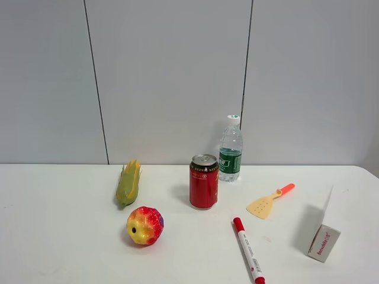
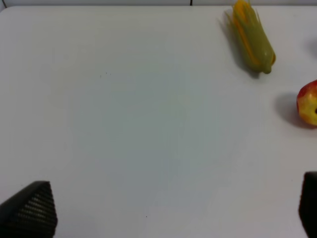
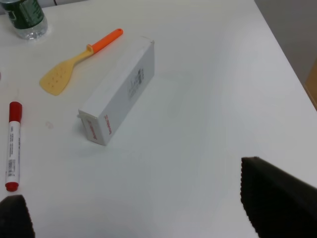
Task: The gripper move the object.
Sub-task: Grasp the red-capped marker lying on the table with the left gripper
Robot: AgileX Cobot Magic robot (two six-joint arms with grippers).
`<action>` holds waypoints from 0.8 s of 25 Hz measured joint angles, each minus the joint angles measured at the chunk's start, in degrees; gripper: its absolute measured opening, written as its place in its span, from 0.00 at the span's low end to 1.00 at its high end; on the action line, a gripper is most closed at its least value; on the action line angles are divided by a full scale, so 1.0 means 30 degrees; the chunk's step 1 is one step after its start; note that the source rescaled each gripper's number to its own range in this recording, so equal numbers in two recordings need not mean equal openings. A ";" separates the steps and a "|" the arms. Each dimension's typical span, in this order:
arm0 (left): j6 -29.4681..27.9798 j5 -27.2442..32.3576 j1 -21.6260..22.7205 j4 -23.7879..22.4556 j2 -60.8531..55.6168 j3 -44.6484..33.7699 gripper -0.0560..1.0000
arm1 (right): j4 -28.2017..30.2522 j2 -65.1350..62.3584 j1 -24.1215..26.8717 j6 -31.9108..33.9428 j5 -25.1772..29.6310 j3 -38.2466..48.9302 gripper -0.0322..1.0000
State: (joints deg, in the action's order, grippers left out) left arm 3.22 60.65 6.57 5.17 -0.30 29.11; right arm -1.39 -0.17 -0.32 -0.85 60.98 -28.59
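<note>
The white marker pen (image 1: 249, 251) with a red cap lies flat on the white table (image 1: 59, 236), front right of the red can, its capped end towards the can. It also shows in the right wrist view (image 3: 13, 146). Neither arm shows in the exterior high view. My right gripper (image 3: 143, 208) is open and empty above the table, with the pen off to one side of its fingers (image 3: 277, 198). My left gripper (image 2: 168, 208) is open and empty over bare table on the left side, far from the pen.
A red can (image 1: 204, 181) and a water bottle (image 1: 230, 149) stand mid-table. A yellow spatula (image 1: 269, 201) and a white box (image 1: 323, 228) lie to the right. A corn cob (image 1: 128, 183) and a red-yellow ball (image 1: 144, 225) lie to the left.
</note>
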 joint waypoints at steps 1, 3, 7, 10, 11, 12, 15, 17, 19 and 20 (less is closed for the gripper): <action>0.0000 0.0000 0.0000 0.0000 0.0000 0.0000 1.00 | 0.0000 0.0000 0.0000 0.0000 0.0000 0.0000 1.00; 0.0000 0.0000 0.0000 0.0000 0.0000 0.0000 1.00 | 0.0000 0.0000 0.0000 0.0000 0.0000 0.0000 1.00; 0.0000 0.0000 0.0000 0.0000 0.0000 0.0000 1.00 | 0.0000 0.0000 0.0000 0.0000 0.0000 0.0000 1.00; 0.0021 -0.0016 0.0000 0.0063 0.0000 0.0000 1.00 | 0.0000 0.0000 0.0000 0.0000 0.0000 0.0000 1.00; 0.0077 -0.0035 0.0000 0.0257 0.0000 0.0070 1.00 | 0.0000 0.0000 0.0000 0.0000 0.0000 0.0000 1.00; 0.0236 -0.0090 0.0000 0.0657 0.0187 0.0412 1.00 | 0.0000 0.0000 0.0000 0.0000 0.0000 0.0000 1.00; 0.1108 -0.0520 0.0000 0.2128 0.1909 0.2417 1.00 | 0.0000 0.0000 0.0000 0.0000 0.0000 0.0000 1.00; 0.1893 -0.0571 0.0000 0.2795 0.3748 0.4577 1.00 | 0.0000 0.0000 0.0000 0.0000 0.0000 0.0000 1.00; 0.2367 -0.0571 0.0000 0.2970 0.5896 0.6671 1.00 | 0.0000 0.0000 0.0000 0.0000 0.0000 0.0000 1.00; 0.2566 -0.0571 0.0000 0.2998 0.7165 0.7781 1.00 | 0.0000 0.0000 0.0000 0.0000 0.0000 0.0000 1.00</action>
State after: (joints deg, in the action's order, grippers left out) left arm 10.92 58.94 6.57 14.17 21.20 52.45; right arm -1.39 -0.17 -0.32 -0.85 60.98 -28.59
